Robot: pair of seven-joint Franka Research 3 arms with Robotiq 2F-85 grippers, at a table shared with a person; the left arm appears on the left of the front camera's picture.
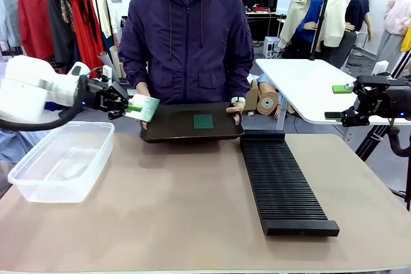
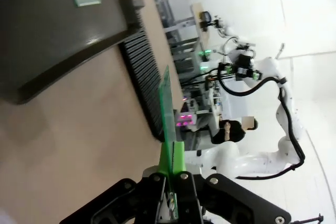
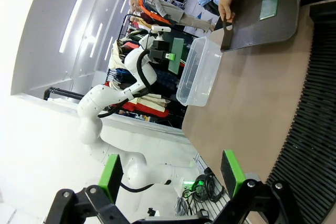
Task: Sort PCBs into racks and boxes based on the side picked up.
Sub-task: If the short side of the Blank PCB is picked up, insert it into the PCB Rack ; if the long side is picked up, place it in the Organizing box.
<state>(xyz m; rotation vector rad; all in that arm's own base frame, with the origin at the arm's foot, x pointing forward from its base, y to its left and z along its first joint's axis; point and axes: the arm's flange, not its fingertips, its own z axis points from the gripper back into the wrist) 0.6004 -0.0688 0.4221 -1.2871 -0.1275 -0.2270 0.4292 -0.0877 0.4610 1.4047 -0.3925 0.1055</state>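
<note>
Two boards in view. One light green board [image 1: 145, 107], thin and flat, is pinched by one edge in the left gripper [image 1: 131, 105], whose jaws are closed tight on it. It hangs in the air past the far end of the tub [image 1: 38, 178], just beside the tray's left edge. In the left wrist view it stands edge-on out of the fingers [image 2: 178, 153]. The second board [image 1: 203, 120], darker green, lies flat mid-tray, apart from the rims.

Tray [image 1: 167, 134]: smooth, shallow, black, rounded corners. A person's hands [image 1: 236, 110] hold it by its two short sides at the table's far edge.

Tub: clear plastic, rounded rim, on the table's left.

Rack [image 1: 282, 181]: long, black, finely slotted, right of centre, far end near the tray's right corner. Bare tan table [image 1: 180, 203] lies between tub and rack.

Right gripper [image 1: 340, 102] is off the table's right side, green pads [image 3: 111, 174] wide apart, holding nothing.
</note>
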